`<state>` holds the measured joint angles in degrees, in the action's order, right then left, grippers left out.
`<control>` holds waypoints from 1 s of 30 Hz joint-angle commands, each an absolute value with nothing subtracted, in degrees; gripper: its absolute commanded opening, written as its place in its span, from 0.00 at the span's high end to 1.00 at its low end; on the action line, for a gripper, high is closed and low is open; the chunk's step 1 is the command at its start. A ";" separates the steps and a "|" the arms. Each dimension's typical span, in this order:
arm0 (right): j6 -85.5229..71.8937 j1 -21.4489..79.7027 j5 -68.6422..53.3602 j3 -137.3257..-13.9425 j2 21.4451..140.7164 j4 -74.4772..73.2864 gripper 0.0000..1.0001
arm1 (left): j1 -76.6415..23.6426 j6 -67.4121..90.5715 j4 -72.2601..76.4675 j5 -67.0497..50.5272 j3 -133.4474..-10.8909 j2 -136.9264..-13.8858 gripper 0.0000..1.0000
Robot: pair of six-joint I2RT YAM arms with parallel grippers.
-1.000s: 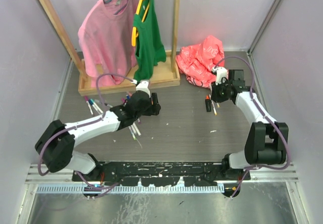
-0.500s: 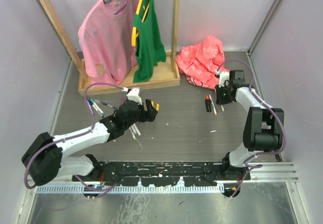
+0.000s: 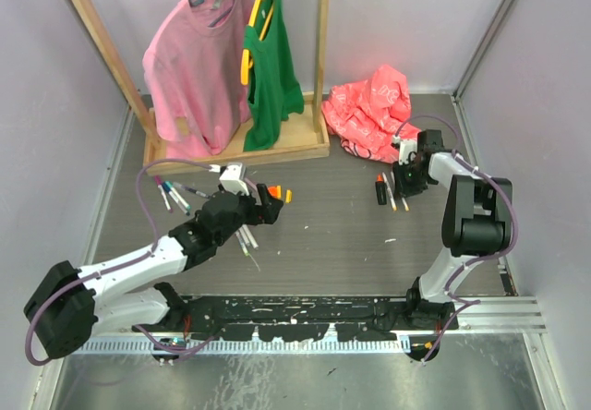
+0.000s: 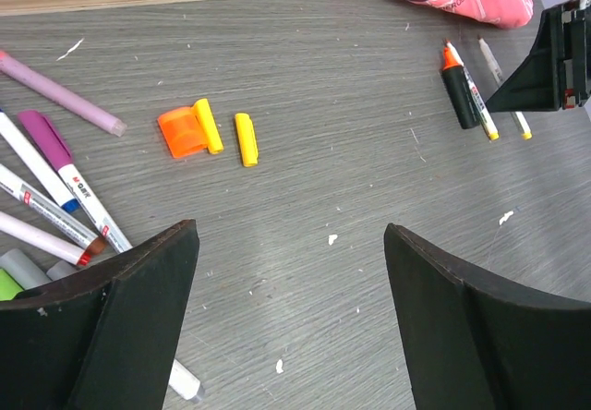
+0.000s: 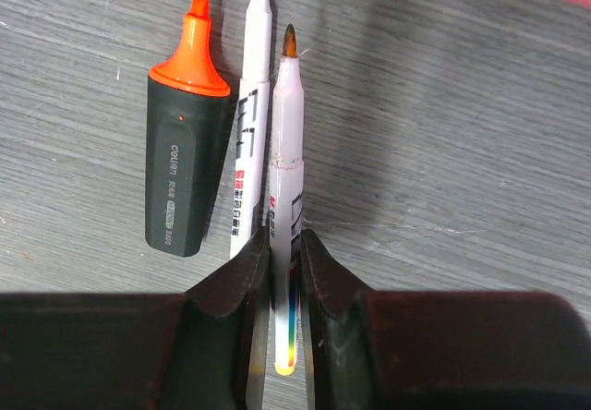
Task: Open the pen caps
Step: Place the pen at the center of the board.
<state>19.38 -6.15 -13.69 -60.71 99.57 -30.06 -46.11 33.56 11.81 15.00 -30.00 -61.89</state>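
My left gripper hangs open over bare table with nothing between its fingers. Just beyond it lie an orange pen cap and a yellow pen cap, side by side. Several capped pens lie at its left, seen from above as a pile. My right gripper is shut on a white pen with a bare tip and a yellow end, low over the table. Beside it lie another uncapped white pen and a stubby black highlighter with its orange tip bare. From above, the right gripper is at the right.
A wooden clothes rack with a pink shirt and a green top stands at the back. A crumpled red-pink bag lies just behind the right gripper. Small white specks dot the grey table.
My left gripper has opened wider and drawn back toward the near left, away from the orange and yellow caps on the table. The right gripper stays shut on its pen and has come down to just over the table.
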 commanded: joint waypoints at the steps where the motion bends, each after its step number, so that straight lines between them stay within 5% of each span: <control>1: 19.26 -6.90 -15.62 -63.74 100.65 -32.10 0.77 | -45.90 33.13 16.26 16.49 -29.88 -60.04 0.17; 30: 19.51 -8.26 -17.20 -63.76 96.37 -32.09 0.65 | -45.93 33.79 15.40 16.14 -29.97 -59.93 0.16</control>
